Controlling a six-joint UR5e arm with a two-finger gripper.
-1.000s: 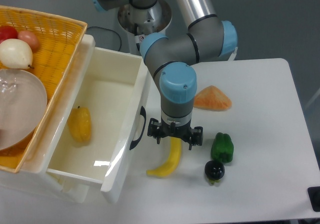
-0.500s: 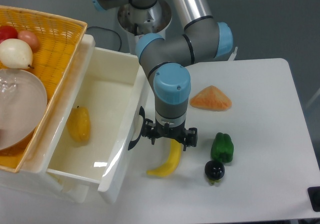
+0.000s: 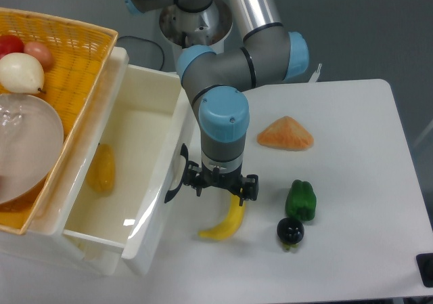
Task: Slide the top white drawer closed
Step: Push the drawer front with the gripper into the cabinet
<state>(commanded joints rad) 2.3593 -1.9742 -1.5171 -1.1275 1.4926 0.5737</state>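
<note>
White counter point(image 3: 352, 135) under a grey backdrop, and I'm driving the arm remotely with one fixed camera looking down on it. My claw point(image 3: 220, 185) sits right against the front panel of the top white drawer point(image 3: 145, 155), by the black curved handle point(image 3: 175, 179), at about 12 o'clock from the banana point(image 3: 226, 221). The fingers are spread wide open, not pinched.

The drawer's at the left of the frame, pulled out a good way from the cabinet, so I'd call this mid-push with plenty of travel left. To do it well I'd keep the push square to the front panel, heading toward 9–10 o'clock along the rails, slow and steady so the tray doesn't skew and jam. I'd also stay low on the panel so I don't slip off the handle.

Inside the drawer there's one yellow pepper-ish thing point(image 3: 101, 170). The woven yellow basket point(image 3: 81, 53) on top of the cabinet holds a clear bowl point(image 3: 27, 148) and some fruit.
</note>
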